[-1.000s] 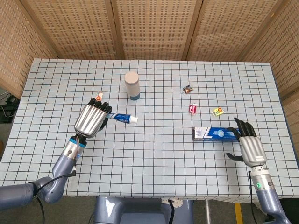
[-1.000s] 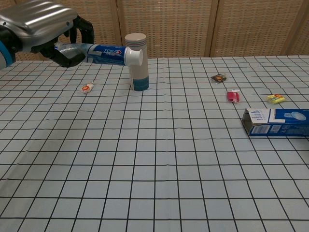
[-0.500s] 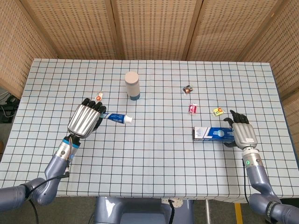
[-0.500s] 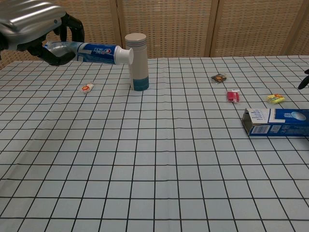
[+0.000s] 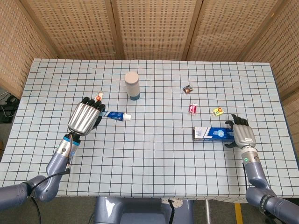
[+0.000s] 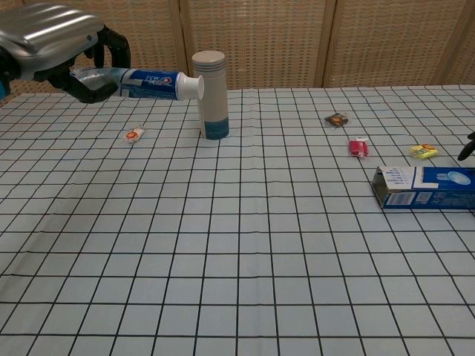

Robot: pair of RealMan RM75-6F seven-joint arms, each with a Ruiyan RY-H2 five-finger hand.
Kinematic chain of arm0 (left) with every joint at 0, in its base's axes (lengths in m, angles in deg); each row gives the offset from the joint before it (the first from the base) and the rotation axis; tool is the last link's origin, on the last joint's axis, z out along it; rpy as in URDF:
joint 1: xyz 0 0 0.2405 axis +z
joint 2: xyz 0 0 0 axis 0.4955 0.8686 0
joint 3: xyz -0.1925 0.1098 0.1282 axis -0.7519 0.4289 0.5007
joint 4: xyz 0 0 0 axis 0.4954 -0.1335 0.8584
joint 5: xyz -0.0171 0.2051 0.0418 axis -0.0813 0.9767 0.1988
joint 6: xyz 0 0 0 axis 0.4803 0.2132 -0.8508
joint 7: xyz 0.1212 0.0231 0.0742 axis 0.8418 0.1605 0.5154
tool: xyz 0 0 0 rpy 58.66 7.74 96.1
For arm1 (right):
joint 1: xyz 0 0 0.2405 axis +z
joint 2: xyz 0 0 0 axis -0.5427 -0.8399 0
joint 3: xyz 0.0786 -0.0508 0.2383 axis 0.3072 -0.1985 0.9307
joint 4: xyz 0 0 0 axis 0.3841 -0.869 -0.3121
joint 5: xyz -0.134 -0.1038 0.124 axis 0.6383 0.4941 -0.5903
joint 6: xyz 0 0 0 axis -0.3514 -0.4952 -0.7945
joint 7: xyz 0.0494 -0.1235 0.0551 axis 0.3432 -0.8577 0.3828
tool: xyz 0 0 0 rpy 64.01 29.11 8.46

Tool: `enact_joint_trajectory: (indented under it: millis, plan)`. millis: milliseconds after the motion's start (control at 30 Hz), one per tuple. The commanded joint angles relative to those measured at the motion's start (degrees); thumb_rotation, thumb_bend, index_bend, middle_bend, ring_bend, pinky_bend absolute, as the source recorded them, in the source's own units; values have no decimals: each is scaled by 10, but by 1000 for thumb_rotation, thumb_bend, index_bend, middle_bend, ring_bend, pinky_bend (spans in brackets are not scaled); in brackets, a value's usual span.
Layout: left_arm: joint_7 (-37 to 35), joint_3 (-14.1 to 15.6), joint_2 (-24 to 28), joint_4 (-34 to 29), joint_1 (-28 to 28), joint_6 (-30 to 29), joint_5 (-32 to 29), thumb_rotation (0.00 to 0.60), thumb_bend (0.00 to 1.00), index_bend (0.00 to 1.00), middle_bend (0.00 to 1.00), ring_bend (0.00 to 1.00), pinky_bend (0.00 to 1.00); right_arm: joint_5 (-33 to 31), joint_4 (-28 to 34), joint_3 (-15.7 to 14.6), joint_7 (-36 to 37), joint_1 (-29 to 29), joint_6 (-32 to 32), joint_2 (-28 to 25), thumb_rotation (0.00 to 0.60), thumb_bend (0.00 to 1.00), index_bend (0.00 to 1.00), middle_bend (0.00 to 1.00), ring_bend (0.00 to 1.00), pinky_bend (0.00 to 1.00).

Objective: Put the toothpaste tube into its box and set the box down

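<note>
Your left hand point(image 5: 85, 118) is gripping the toothpaste tube point(image 5: 117, 115) above the table point(image 5: 154, 154), cap pointing toward 3 o'clock. Your right hand point(image 5: 243, 135) is wrapping its fingers over the far end of the box point(image 5: 212, 134), which is lying flat at about 4 o'clock from the white bottle point(image 5: 132, 85), open end facing 9 o'clock.

White cylinder bottle w/ blue base point(image 5: 132, 85) stood upright on checked tablecloth point(image 5: 154, 163), toward far edge, left of centre. Small orange-red packet point(image 5: 98, 96) lay left of it. Dark wrapped candy point(image 5: 188, 88) sat right of centre, red packet point(image 5: 193, 108) nearer front from it, yellow-green packet point(image 5: 217, 111) closer to right edge. Wicker panels point(image 5: 149, 28) stood behind far edge.
</note>
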Motion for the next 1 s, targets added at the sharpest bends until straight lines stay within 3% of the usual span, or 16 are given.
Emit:
enact_joint_trajectory:
  millis: [33, 333, 400, 567, 733, 1000]
  plan:
    - [2, -1, -1, 0, -1, 1, 2, 600, 475, 729, 442, 430, 343, -2, -14, 0, 8, 5, 7, 10, 600, 168, 286, 21, 0, 84]
    - [7, -4, -6, 2, 1, 5, 7, 600, 474, 729, 442, 430, 343, 11, -52, 1, 34, 14, 9, 39, 600, 169, 347, 90, 32, 144]
    - [7, -4, -6, 3, 1, 5, 8, 600, 474, 729, 442, 430, 343, 13, -57, 1, 36, 14, 5, 44, 600, 172, 388, 138, 88, 197]
    - [8, -7, -3, 2, 3, 5, 9, 600, 476, 729, 442, 430, 343, 42, -66, 3, 56, 14, -26, 63, 600, 211, 634, 436, 444, 531]
    - [5, -11, 2, -2, 6, 5, 9, 600, 475, 729, 442, 430, 343, 50, -25, 12, 88, 13, -26, 51, 600, 218, 712, 517, 553, 621]
    - [1, -18, 16, -12, 7, 8, 8, 600, 475, 729, 442, 430, 343, 64, 75, 27, 94, 16, -45, 13, 600, 220, 718, 525, 570, 647]
